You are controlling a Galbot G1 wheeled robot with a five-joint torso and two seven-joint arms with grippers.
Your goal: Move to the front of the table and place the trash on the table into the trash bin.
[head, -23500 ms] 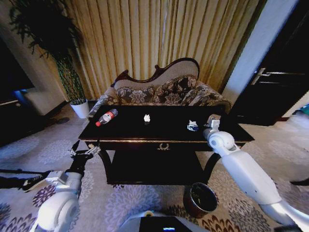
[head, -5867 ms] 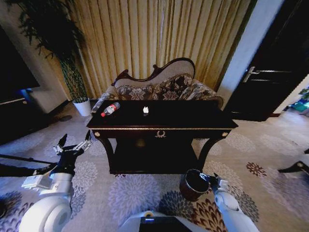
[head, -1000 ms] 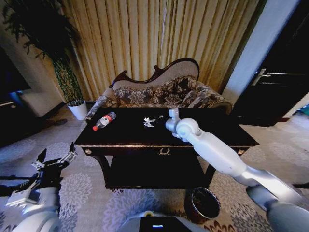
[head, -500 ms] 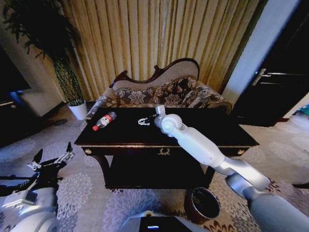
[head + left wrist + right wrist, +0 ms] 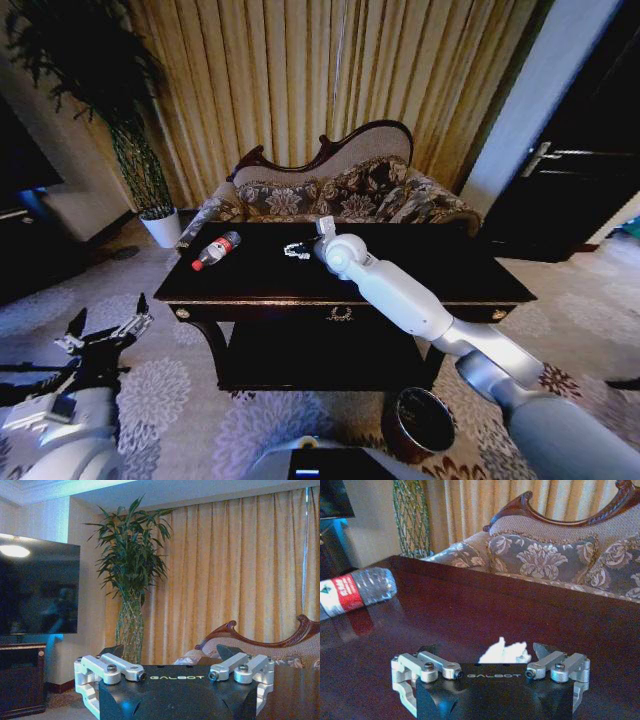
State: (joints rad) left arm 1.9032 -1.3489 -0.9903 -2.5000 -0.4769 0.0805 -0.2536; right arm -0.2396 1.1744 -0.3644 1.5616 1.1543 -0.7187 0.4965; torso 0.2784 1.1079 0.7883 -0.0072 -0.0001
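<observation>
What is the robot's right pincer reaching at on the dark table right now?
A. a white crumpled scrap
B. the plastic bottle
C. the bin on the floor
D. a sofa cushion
A: the right pincer sits open on the table with the white crumpled scrap between its fingers; the bottle lies off to its side.

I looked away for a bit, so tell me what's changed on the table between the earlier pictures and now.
The small pale packet near the table's right side is gone. The right gripper, which was down by the round reddish-brown trash bin, has reached across the dark glossy wooden table and now straddles the white crumpled scrap, open. The clear plastic bottle with red label stays lying at the left. The left gripper stays off to the left, open.
</observation>
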